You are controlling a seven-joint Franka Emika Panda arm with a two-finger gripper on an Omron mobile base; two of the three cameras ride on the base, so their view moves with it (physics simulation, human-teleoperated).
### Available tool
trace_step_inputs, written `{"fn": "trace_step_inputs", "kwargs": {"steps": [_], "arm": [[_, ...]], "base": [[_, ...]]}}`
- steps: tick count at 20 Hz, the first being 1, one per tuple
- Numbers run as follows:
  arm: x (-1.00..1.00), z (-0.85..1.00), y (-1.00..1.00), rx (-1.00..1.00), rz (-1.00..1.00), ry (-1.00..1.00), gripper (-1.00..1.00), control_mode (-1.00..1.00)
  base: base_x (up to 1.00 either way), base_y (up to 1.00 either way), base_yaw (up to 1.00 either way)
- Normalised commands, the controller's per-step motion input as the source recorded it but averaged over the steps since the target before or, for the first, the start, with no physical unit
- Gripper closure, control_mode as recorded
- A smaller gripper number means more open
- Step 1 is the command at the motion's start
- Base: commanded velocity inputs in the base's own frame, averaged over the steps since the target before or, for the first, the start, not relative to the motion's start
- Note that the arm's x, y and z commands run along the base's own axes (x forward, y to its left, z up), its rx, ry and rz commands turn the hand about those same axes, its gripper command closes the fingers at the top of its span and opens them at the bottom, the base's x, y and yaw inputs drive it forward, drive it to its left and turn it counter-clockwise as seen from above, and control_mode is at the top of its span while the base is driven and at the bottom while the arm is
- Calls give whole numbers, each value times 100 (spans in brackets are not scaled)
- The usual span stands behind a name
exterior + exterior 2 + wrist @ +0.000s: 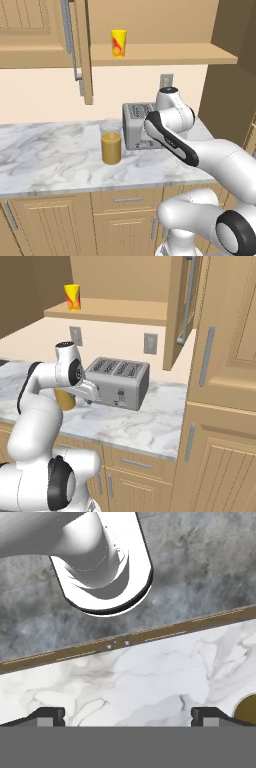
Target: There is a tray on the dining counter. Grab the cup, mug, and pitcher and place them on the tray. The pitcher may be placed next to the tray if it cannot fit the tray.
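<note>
The cup (118,43), a tall yellow tumbler with a red picture, stands on an open wooden shelf high above the worktop; in the right base view the cup (73,297) is at the upper left. The pitcher (111,148), a cylinder full of amber-orange colour, stands on the marble worktop left of the toaster. In the right base view my arm partly hides the pitcher (65,400). My gripper (128,717) is open with nothing between its fingers. It points down at the worktop's front edge, and a brown round rim (247,708) shows at its right. The tray, mug and dining counter are out of view.
A silver toaster (137,126) sits at the back of the marble worktop (50,155), close behind my forearm. An open cabinet door (82,50) hangs left of the shelf. A tall wooden cabinet (225,406) bounds the worktop on the right. Drawers and doors lie below.
</note>
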Motion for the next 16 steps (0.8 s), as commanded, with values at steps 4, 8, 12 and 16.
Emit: {"fn": "trace_step_inputs", "kwargs": {"steps": [4, 8, 12, 16], "arm": [[-9, 24, 0, -2, 5, -8, -100, -100], [-25, 76, 0, -12, 13, -28, -100, -100], [-34, 91, 0, -1, 10, -37, -100, -100], [-53, 89, -2, 1, 16, -40, -100, -100]], "base": [[0, 0, 0], [0, 0, 0], [0, 0, 0], [0, 0, 0]]}}
